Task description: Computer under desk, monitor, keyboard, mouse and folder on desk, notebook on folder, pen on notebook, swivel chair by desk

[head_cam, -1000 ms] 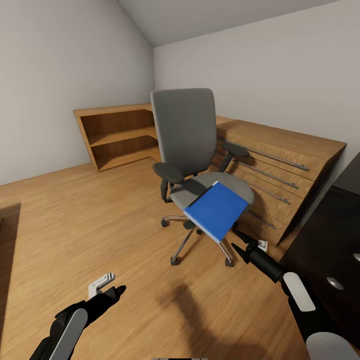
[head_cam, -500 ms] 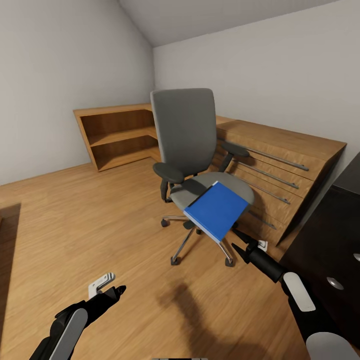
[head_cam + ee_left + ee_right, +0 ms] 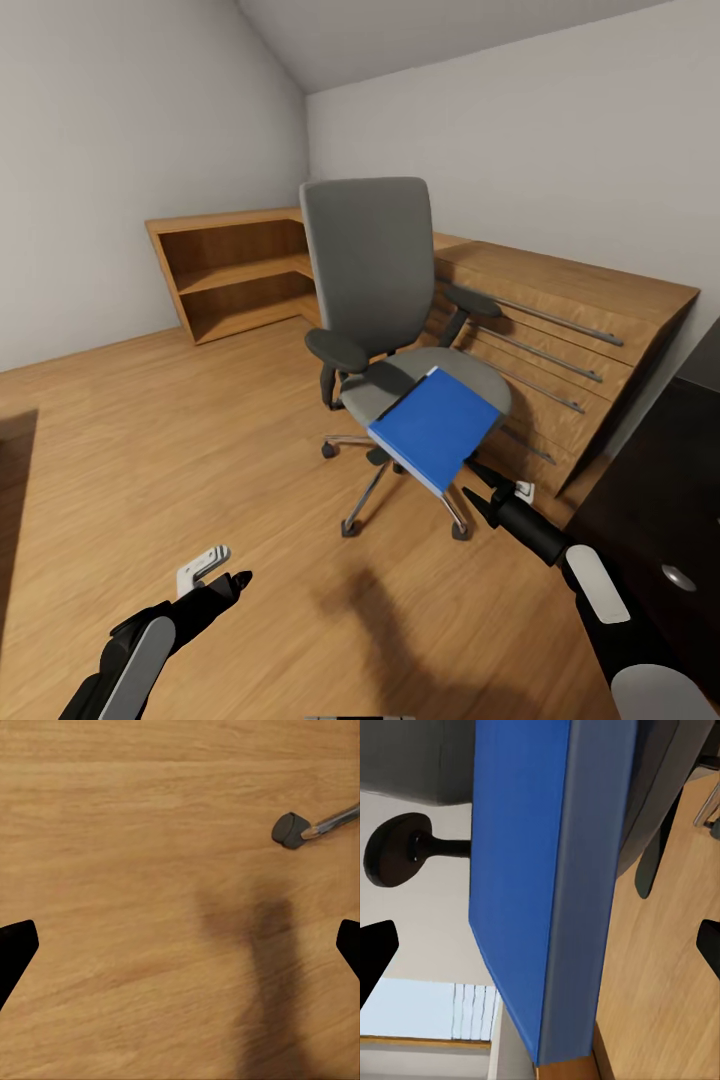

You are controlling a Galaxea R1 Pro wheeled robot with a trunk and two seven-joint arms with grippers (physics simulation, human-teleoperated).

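Observation:
The grey swivel chair (image 3: 368, 260) stands mid-room on the plank floor. The bright blue folder (image 3: 435, 425) lies tilted on its seat and overhangs the front edge. My right gripper (image 3: 478, 486) is open just below the folder's lower corner. In the right wrist view the folder's edge (image 3: 517, 870) runs between the wide-apart fingers, with nothing gripped. My left gripper (image 3: 236, 579) hangs open low at the left, over bare floor; its wrist view shows one chair castor (image 3: 289, 830). The black desk (image 3: 650, 480) shows at the right edge.
A low light-wood cabinet (image 3: 560, 300) with long bar handles stands right behind the chair. An open wooden shelf unit (image 3: 240, 270) sits along the far wall. Open floor lies to the left of the chair. A round silver drawer knob (image 3: 678, 577) shows on the desk's unit.
The whole head picture has shifted slightly, so the camera moved a little. The folder is now slightly closer to my right gripper.

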